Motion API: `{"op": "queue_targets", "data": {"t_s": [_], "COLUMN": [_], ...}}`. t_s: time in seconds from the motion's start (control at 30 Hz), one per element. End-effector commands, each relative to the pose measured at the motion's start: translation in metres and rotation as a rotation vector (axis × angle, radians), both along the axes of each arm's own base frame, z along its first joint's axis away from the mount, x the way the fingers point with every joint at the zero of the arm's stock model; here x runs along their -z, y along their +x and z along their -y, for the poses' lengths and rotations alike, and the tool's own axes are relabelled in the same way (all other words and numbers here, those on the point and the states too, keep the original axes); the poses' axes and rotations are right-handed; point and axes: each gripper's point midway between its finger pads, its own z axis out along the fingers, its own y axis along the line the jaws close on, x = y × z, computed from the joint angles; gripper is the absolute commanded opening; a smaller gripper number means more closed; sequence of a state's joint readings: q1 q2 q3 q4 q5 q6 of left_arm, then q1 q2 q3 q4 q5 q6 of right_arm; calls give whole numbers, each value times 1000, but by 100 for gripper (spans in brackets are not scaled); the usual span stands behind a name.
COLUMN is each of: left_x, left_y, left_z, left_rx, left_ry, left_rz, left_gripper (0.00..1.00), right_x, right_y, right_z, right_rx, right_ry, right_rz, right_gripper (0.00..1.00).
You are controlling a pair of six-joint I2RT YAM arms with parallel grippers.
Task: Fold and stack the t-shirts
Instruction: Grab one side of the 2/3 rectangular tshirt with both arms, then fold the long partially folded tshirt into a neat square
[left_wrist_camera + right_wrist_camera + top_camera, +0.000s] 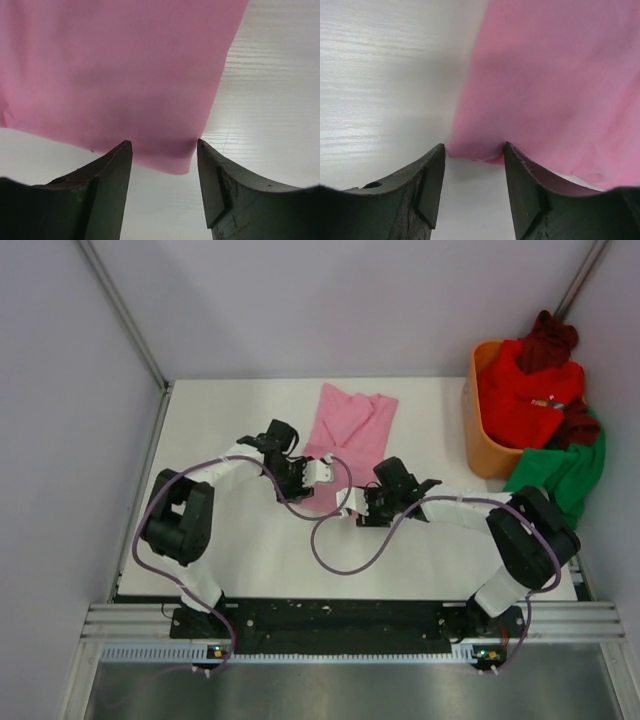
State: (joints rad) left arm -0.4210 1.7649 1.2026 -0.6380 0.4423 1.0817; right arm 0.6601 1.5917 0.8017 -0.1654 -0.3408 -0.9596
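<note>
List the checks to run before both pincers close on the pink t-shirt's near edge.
1. Left pincer open: ok.
2. Right pincer open: ok.
3. Pink t-shirt has a near corner between the left fingers: ok.
4. Its other near corner sits between the right fingers: ok.
5. Pincers low enough to catch cloth: cannot tell.
6. Shirt smooth at its far end: not ok, folds show.

A white, faintly grained table [250, 575] sits boxed in by plain pale lilac panels: a left wall [60, 390], a far wall [330, 300] and a right wall [615, 360]. Slim metal posts [122, 312] mark the far corners. An aluminium rail [120, 625] runs along the near edge, with a dull grey metal sheet [330, 690] nearer still. The light is soft and even.
</note>
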Motion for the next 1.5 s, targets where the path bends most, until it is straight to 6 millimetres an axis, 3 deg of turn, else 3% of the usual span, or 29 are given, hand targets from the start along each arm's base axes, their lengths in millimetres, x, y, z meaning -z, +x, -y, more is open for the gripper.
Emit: {"op": "queue_targets", "data": {"t_s": [0.0,0.17,0.2,0.27,0.3,0.4,0.43,0.47,0.53,0.8,0.97,1.1,1.2,1.27,1.37,1.47], "left_x": [23,35,36,39,41,40,37,34,22,-48,-93,-125,-140,-150,-152,-146], "left_y": [-16,-35,-38,-37,-34,-30,-31,-33,-42,-117,-128,-101,-60,-22,28,65], "left_z": [-6,-14,-16,-18,-20,-21,-22,-23,-25,-37,-36,-23,-14,-8,1,13], "left_rx": [88,120,128,122,102,54,43,31,16,-12,-82,-146,-240,-325,-396,-448], "left_ry": [81,128,132,143,153,164,162,160,151,62,25,-32,-60,-83,-91,-84], "left_rz": [-17,-81,-91,-82,-75,-75,-75,-76,-73,-155,-190,-118,-18,81,145,130], "left_gripper": [59,58,58,55,49,9,0,0,0,0,0,0,0,0,0,0], "right_x": [-3,3,5,5,6,2,-3,-9,-22,-82,-119,-139,-144,-148,-155,-148], "right_y": [1,-5,-6,-6,-7,-10,-11,-15,-24,-102,-128,-114,-73,-42,12,52], "right_z": [-11,-15,-15,-13,-12,-7,-6,-7,-5,3,2,-2,5,12,25,35], "right_rx": [-52,-67,-66,-63,-59,-56,-56,-59,-63,-121,-130,-82,59,153,322,432], "right_ry": [-16,-40,-45,-49,-55,-67,-62,-54,-46,41,164,243,269,293,350,370], "right_rz": [29,25,21,22,20,19,20,17,10,-100,-148,-190,-195,-194,-192,-188], "right_gripper": [49,43,39,17,9,0,0,0,0,0,0,0,0,0,0,0]}}
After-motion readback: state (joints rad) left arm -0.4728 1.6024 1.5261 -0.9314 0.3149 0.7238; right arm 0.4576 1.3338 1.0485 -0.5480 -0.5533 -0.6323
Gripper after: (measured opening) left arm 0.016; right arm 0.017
